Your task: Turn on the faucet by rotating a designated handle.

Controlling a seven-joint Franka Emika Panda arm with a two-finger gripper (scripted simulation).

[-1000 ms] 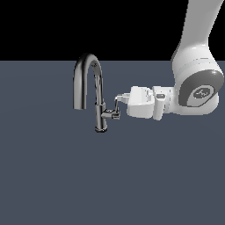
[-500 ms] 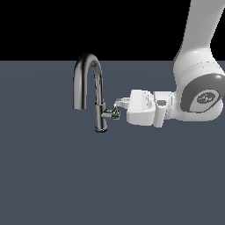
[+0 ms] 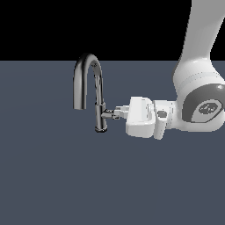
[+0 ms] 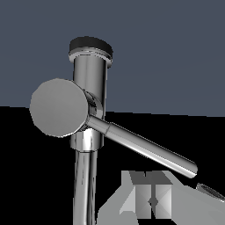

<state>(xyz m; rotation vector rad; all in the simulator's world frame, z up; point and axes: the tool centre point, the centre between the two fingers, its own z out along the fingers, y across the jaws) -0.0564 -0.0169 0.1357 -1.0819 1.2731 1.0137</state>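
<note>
The claw (image 3: 119, 111) has moved down a little, staying about as near to the faucet (image 3: 97, 94); its tips now meet the handle (image 3: 111, 114), right in front of it; I cannot tell if it is open or closed; the turning looks already under way.

The faucet (image 3: 100, 105) stands upright on the slate-grey floor (image 3: 52, 176).

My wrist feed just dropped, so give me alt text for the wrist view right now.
Close up, the handle runs as a thin chrome rod from a round stub on the faucet column, slanting toward one pale finger of the tool at the frame edge. Whether the finger touches the rod cannot be told.
</note>
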